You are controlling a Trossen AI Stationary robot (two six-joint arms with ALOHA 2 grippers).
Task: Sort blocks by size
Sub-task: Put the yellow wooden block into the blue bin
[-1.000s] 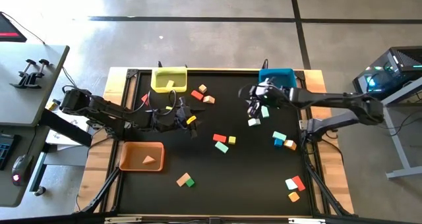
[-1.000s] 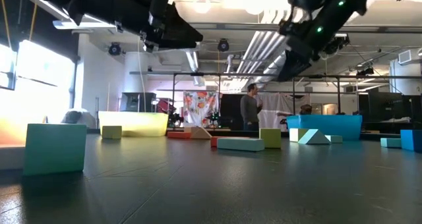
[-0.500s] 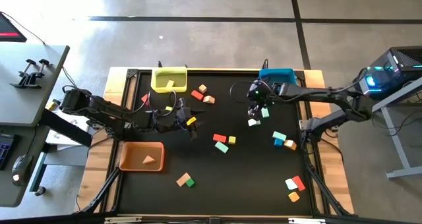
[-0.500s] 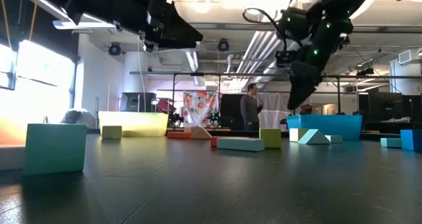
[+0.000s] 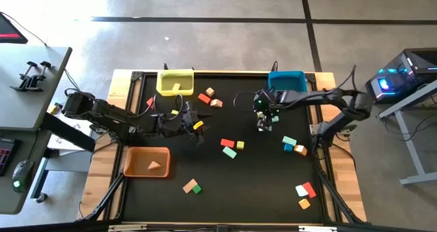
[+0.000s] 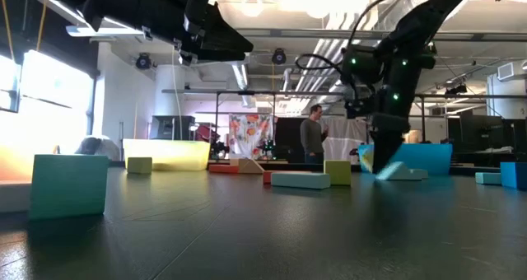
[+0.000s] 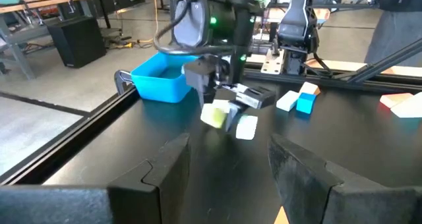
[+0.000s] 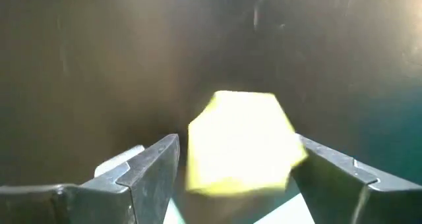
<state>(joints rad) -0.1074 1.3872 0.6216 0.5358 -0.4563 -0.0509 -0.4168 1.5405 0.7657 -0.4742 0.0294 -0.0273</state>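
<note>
While our right gripper (image 5: 263, 125), fingers wide and empty, straddles a pale block (image 8: 237, 141) upper right of centre, closing comes next; left gripper (image 5: 199, 131) waits half-open.

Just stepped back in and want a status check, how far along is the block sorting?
Early days. Done: one orange wedge lies in the orange bin and one yellow block in the yellow bin. In hand: the right gripper, fingers open, is down around a pale yellow block near the blue bin; the left gripper hovers with nothing between its fingers. Left: most blocks lie scattered on the black table.
</note>
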